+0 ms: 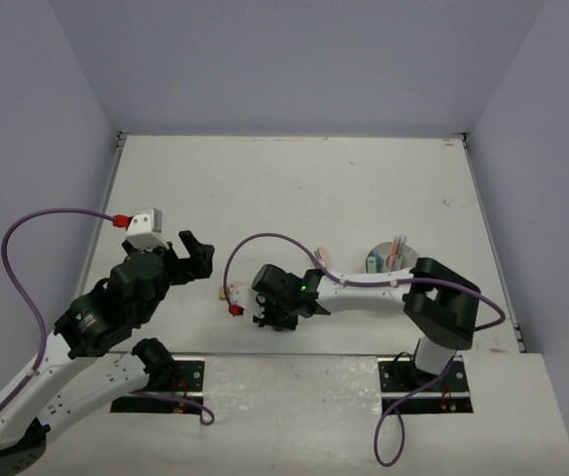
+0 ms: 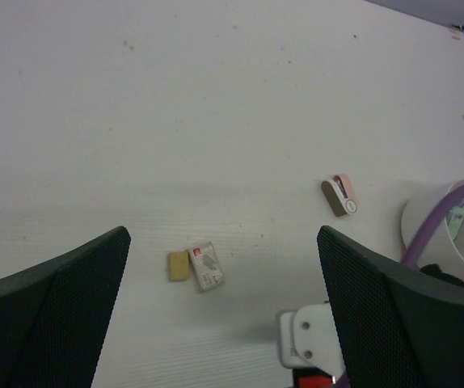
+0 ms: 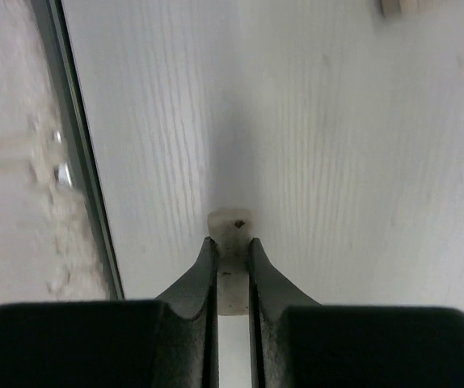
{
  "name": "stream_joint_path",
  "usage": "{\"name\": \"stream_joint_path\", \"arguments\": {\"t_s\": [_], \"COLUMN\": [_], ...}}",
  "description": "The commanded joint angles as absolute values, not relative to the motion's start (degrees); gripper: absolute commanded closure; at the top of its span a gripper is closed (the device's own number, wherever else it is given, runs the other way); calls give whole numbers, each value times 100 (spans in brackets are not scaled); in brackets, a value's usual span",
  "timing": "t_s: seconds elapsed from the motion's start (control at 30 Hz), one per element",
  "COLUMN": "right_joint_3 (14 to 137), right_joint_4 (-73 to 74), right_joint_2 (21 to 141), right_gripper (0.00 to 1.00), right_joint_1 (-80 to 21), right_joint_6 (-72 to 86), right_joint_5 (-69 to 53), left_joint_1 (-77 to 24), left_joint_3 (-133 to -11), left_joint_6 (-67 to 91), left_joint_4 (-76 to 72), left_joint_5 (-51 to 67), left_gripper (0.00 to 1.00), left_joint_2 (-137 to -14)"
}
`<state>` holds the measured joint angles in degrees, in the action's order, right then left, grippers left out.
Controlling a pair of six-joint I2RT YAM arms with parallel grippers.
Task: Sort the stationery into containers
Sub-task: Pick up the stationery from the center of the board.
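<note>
My right gripper [image 3: 230, 242] is shut on a small white block [image 3: 229, 224], held low over the table near its front edge; the top view shows this gripper [image 1: 268, 317] reaching left. My left gripper [image 2: 222, 242] is open and empty, hovering above a tan block [image 2: 179, 265] and a white-grey block [image 2: 205, 266] that lie side by side. These two blocks [image 1: 227, 293] lie between the grippers in the top view. A pink-grey piece [image 2: 341, 195] lies further right. The round white organizer [image 1: 394, 258] holds several pieces and stands to the right.
The right arm's purple cable [image 1: 265, 243] loops above the table between the grippers. Its white wrist mount [image 2: 305, 339] sits just right of the two blocks. A tan block edge [image 3: 402, 6] shows ahead of the right gripper. Grey walls surround the table.
</note>
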<state>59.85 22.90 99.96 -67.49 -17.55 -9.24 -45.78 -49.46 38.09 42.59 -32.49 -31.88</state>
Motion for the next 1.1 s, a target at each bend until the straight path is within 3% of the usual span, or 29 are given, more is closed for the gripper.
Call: {"name": "stream_joint_path", "arguments": {"t_s": [0.0, 0.27, 0.43, 0.7, 0.8, 1.07], "right_joint_3": [5117, 4058, 3665, 3749, 3795, 3788], "right_joint_4": [1464, 1182, 1182, 1367, 1424, 1394], "right_joint_2": [8423, 6042, 4704, 4499, 4546, 4299], "right_gripper": [100, 100, 100, 100, 100, 100], "right_joint_1": [-6446, -6380, -6372, -6372, -6372, -6372], "right_joint_6": [-915, -314, -208, -112, -105, -127], "right_joint_5": [-758, 229, 501, 940, 967, 840], "left_joint_1": [-4579, -4571, -4602, -5488, -5535, -5541], "left_joint_3": [-4571, -3546, -3287, -3502, -3623, -3691], "left_joint_6": [4229, 5091, 5755, 5863, 5803, 5778], "left_joint_4": [3521, 990, -544, -1612, -1733, -1908], "left_joint_5": [-2550, -892, 668, 937, 984, 1066], "left_gripper": [0, 1, 8, 22, 35, 50], "left_joint_2": [-3349, -3343, -4459, -5812, -5994, -6359]}}
